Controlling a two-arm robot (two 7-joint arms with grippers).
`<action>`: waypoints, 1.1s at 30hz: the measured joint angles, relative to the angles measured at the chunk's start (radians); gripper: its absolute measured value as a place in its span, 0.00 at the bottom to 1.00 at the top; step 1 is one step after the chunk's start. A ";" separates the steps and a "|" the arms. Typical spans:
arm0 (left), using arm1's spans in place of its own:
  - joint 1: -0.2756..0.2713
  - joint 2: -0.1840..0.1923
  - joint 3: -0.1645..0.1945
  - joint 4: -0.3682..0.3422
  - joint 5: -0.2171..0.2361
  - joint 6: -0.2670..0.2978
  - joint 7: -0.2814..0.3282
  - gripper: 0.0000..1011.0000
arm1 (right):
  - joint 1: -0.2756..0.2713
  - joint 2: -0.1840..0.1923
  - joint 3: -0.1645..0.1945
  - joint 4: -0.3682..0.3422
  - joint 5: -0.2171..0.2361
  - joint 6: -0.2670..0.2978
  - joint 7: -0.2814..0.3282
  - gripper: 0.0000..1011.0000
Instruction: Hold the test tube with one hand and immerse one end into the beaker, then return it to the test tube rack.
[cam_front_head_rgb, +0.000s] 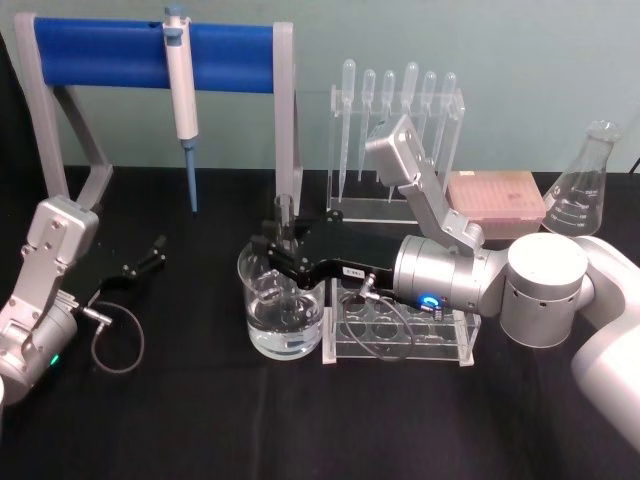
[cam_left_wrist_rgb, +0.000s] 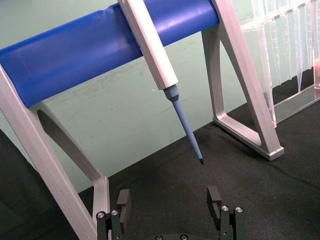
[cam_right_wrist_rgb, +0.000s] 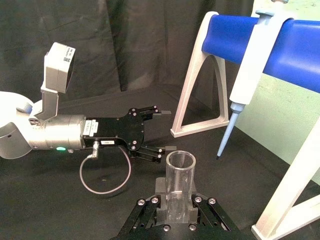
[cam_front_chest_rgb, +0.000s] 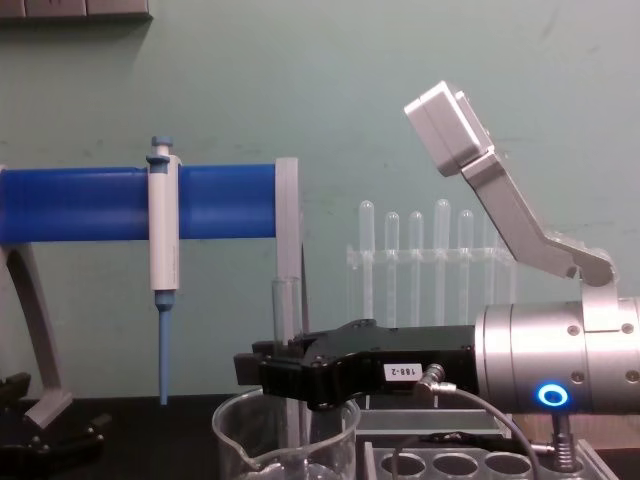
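Observation:
The test tube (cam_front_head_rgb: 284, 212) stands upright with my right gripper (cam_front_head_rgb: 272, 250) shut on it, directly over the beaker (cam_front_head_rgb: 262, 327). The beaker holds clear water, and the tube's lower end reaches down inside its rim. From the side, the tube (cam_front_chest_rgb: 285, 318) rises above the black fingers (cam_front_chest_rgb: 255, 368) and runs down into the beaker (cam_front_chest_rgb: 240, 432). In the right wrist view, the tube's open mouth (cam_right_wrist_rgb: 180, 161) sits above my right gripper's pads (cam_right_wrist_rgb: 161, 187). My left gripper (cam_front_head_rgb: 155, 250) rests parked on the table at the left, open (cam_left_wrist_rgb: 169, 202) and holding nothing.
A clear tube rack (cam_front_head_rgb: 400, 335) stands right beside the beaker under my right wrist. Behind are a blue-barred stand (cam_front_head_rgb: 150, 55) with a hanging pipette (cam_front_head_rgb: 183, 110), a rack of plastic pipettes (cam_front_head_rgb: 400, 130), a pink tip box (cam_front_head_rgb: 495, 200) and a conical flask (cam_front_head_rgb: 585, 185).

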 joint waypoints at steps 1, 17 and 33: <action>0.000 0.000 0.000 0.000 0.000 0.000 0.000 0.99 | 0.000 0.000 0.000 0.000 0.000 0.000 0.000 0.22; 0.000 0.000 0.000 0.000 0.000 0.000 0.000 0.99 | 0.000 0.000 0.000 0.000 0.000 0.000 0.000 0.22; 0.000 0.000 0.000 0.000 0.000 0.000 0.000 0.99 | 0.018 0.040 0.026 -0.107 0.019 0.042 0.017 0.22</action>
